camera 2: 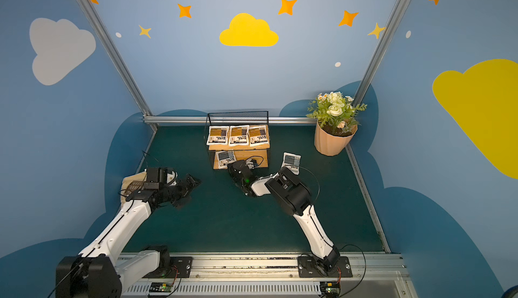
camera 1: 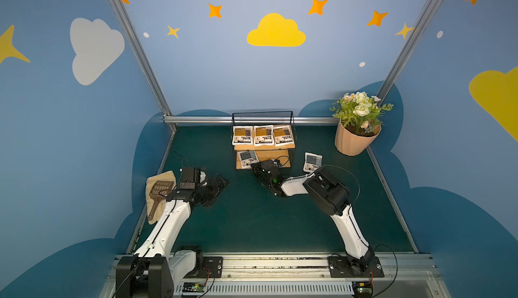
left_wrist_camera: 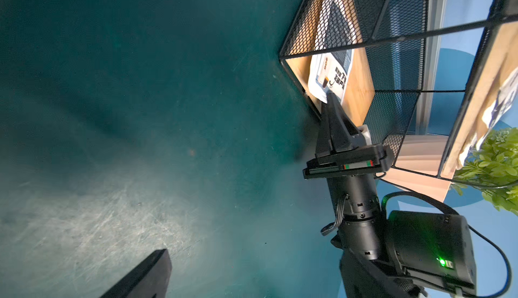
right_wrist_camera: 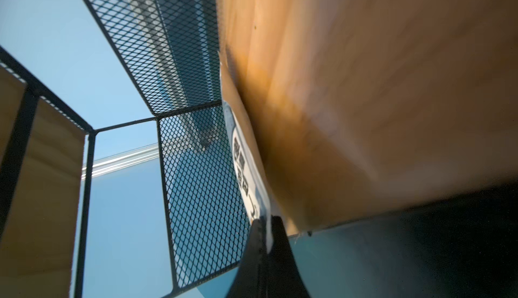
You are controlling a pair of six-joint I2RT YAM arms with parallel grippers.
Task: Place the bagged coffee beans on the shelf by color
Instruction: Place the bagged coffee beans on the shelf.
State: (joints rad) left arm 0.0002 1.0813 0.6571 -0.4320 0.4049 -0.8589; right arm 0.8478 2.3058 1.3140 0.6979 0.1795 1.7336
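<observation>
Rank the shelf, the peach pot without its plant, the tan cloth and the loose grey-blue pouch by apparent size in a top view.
1. shelf
2. peach pot and tan cloth, about alike; the left arm hides part of the cloth, so unranked
3. loose grey-blue pouch, smallest

On the shelf (camera 1: 262,118) three pouches (camera 1: 263,135) lie side by side on the upper board (camera 1: 293,142); a fourth pouch (camera 1: 247,158) lies on the lower board (camera 1: 269,154) (left end). A fifth pouch (camera 1: 313,162) lies on the tabletop (camera 1: 252,221) right of the shelf; the flower pot (camera 1: 351,142) stands behind it, farther right.
</observation>
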